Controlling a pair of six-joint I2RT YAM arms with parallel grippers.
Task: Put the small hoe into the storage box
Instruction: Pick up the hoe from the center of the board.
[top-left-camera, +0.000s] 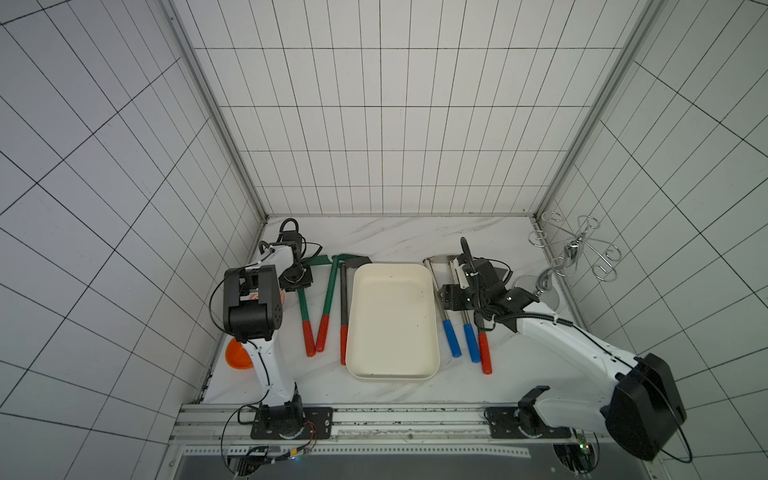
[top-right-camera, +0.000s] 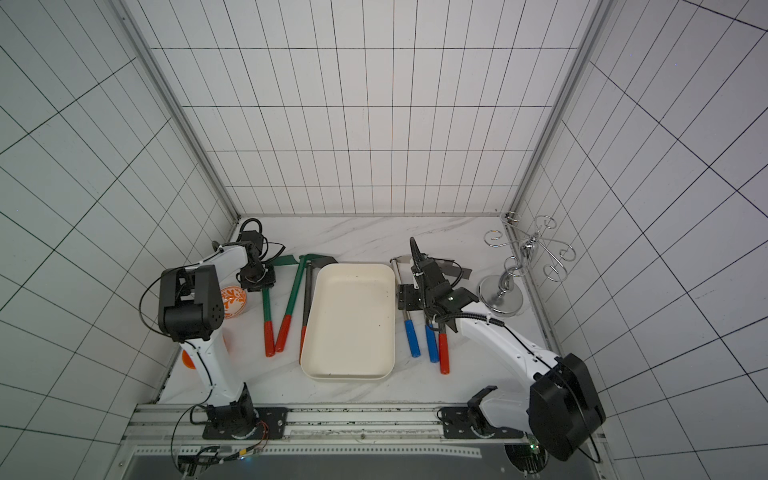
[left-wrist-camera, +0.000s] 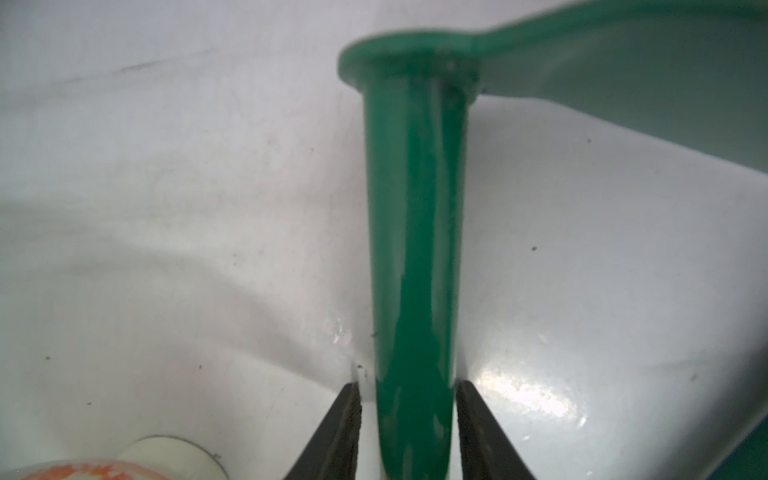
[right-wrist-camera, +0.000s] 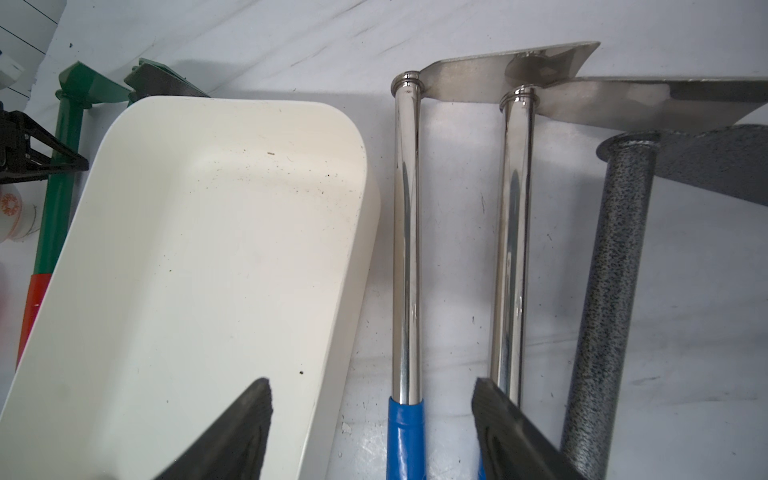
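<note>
Small hoe (top-left-camera: 304, 309), the one with the green shaft and red grip: where is it?

Outside the storage box (top-left-camera: 392, 324), lying on the white marble tabletop (top-left-camera: 415, 237) in its left half. The green blade points to the far edge and the red grip to the near edge. Of all the hoes it is the nearest to the left edge.

Is anything on it?

The left gripper (left-wrist-camera: 408, 385) is down over the shaft, close behind the blade. In the left wrist view its black fingers (left-wrist-camera: 336, 436) stand one on each side of the shaft, barely wider than it. A sliver of tabletop shows between one finger and the paint. The other is right at the shaft, and I cannot tell whether it touches. So they are parted, not clamped.

And the box?

It sits mid-tabletop, long walls running far to near, with a few dark specks on its floor. Between it and the small hoe lie a second green hoe (top-left-camera: 330, 291), forming a V with the first, and a dark-shafted hoe (top-left-camera: 343, 299) just beside the box's left wall.

And the right side?

A steel hoe with a blue grip (right-wrist-camera: 405, 249) lies just beside the right wall. Next come its twin (right-wrist-camera: 513, 249) and a speckled grey hoe (right-wrist-camera: 611, 291). The right gripper (right-wrist-camera: 370, 382) hangs over the first, fingers spread wide and gripping nothing. A chrome hook stand (top-left-camera: 573, 253) fills the far right corner, and an orange bowl (top-left-camera: 237, 355) sits at the left edge.
</note>
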